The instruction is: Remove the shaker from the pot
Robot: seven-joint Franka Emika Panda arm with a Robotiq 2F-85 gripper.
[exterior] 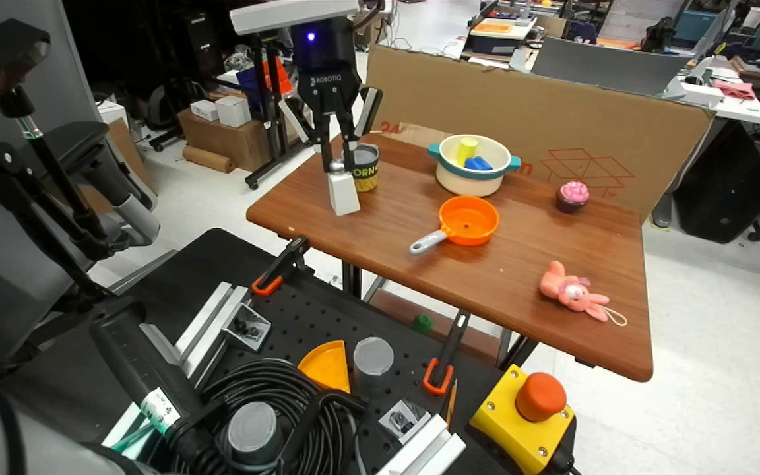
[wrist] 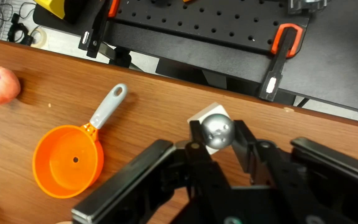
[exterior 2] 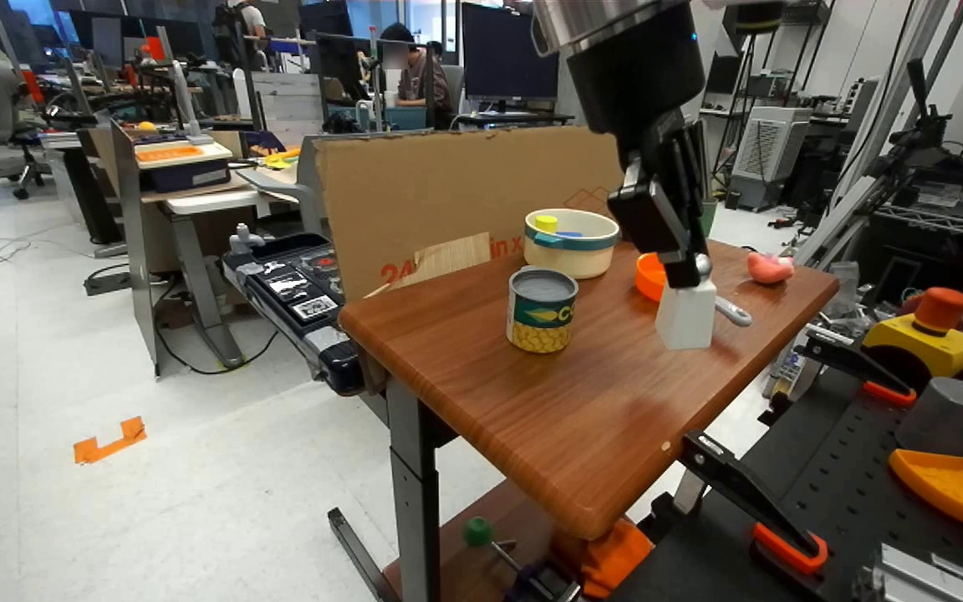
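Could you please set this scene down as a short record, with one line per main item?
gripper: closed on the top of the shaker
shaker: white, tapered, silver-topped; contact between its base and the table cannot be told
pot: orange, pale grey handle, on the table
corn can: upright on the table
cream bowl: teal band, holding yellow and blue pieces
toy cupcake: pink top, on the table
pink toy figure: lying on the table
status: shaker outside the pot, not yet released

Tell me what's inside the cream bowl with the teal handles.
A yellow cylinder and something blue show inside the cream bowl, side by side. Its near wall hides much of the bottom, so anything lying low there cannot be seen.
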